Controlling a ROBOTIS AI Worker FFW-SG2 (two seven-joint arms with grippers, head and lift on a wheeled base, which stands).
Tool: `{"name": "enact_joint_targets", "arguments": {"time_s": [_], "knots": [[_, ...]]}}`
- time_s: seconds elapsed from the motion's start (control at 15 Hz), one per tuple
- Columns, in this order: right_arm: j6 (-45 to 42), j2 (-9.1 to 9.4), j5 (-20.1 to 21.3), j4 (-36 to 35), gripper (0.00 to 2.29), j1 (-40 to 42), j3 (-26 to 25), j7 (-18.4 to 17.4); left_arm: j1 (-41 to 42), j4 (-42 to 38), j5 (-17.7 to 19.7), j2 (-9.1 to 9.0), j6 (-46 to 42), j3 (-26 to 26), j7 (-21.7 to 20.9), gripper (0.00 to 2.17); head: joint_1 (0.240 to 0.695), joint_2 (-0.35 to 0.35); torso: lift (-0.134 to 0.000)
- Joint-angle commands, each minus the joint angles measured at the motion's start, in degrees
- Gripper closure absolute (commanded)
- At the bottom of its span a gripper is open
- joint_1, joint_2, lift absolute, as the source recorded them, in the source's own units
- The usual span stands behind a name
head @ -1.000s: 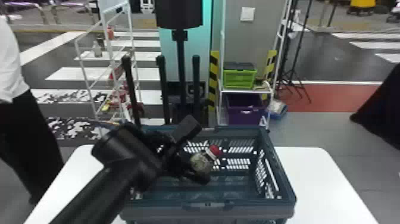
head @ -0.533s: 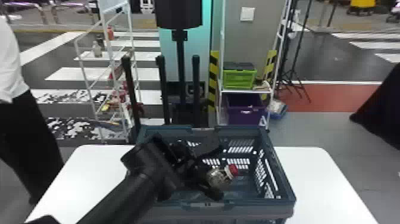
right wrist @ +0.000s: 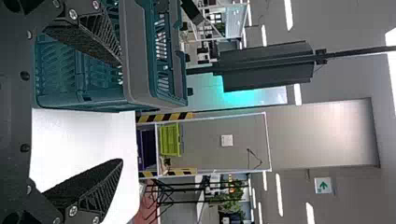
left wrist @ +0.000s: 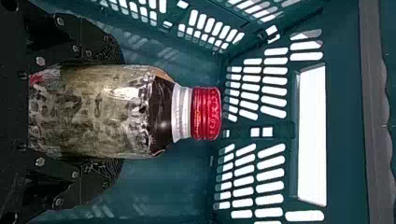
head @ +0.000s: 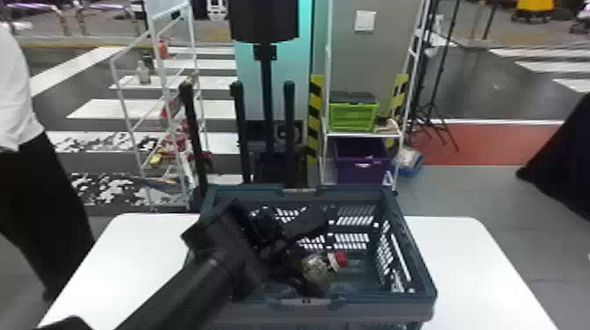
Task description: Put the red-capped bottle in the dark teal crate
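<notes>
In the head view, my left gripper is down inside the dark teal crate, shut on the red-capped bottle, whose cap points right. The left wrist view shows the gripper with a finger on either side of the bottle; the red cap faces the perforated crate wall. What lies under the bottle is hidden. My right gripper is open in the right wrist view, its fingers wide apart with nothing between them, near the crate's outer side.
The crate stands on a white table. Behind it are a white wire rack and a shelf with a green crate and a purple crate. A person stands beyond the table's left side.
My left gripper has moved right and down into the crate, carrying the bottle with it. The crate has stayed where it was.
</notes>
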Motion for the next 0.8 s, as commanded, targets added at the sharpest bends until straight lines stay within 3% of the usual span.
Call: {"name": "enact_joint_targets", "arguments": {"time_s": [0.0,0.07,0.13,0.4,0.53,0.73], "knots": [[0.00,0.00,-0.09,0.02,0.15,0.00,-0.09,0.00,0.61,-1.71,-0.39,-0.01,2.46,0.00,0.93,0.50,0.499,0.000,0.000],[0.00,0.00,-0.09,-0.07,0.15,0.00,-0.09,0.00,1.23,-3.29,-0.48,0.17,4.74,0.00,1.45,0.05,0.499,0.000,0.000],[0.00,0.00,-0.09,-0.16,0.15,0.09,-0.09,0.00,1.40,-4.96,-0.48,0.43,5.98,0.00,1.54,0.00,0.499,0.000,0.000],[0.00,0.00,-0.09,-0.16,0.15,0.26,-0.26,0.00,5.18,-21.48,-0.48,3.95,18.81,2.29,4.09,0.02,0.499,0.000,0.000],[0.00,0.00,-0.09,-0.07,0.15,0.35,-0.35,0.00,8.52,-32.29,0.49,6.14,23.55,8.61,4.62,0.02,0.499,0.000,0.000],[0.00,0.09,-0.09,-0.16,0.15,0.35,-0.35,0.00,15.03,-46.88,3.21,7.90,29.71,17.49,6.29,0.02,0.499,0.000,0.000]]}}
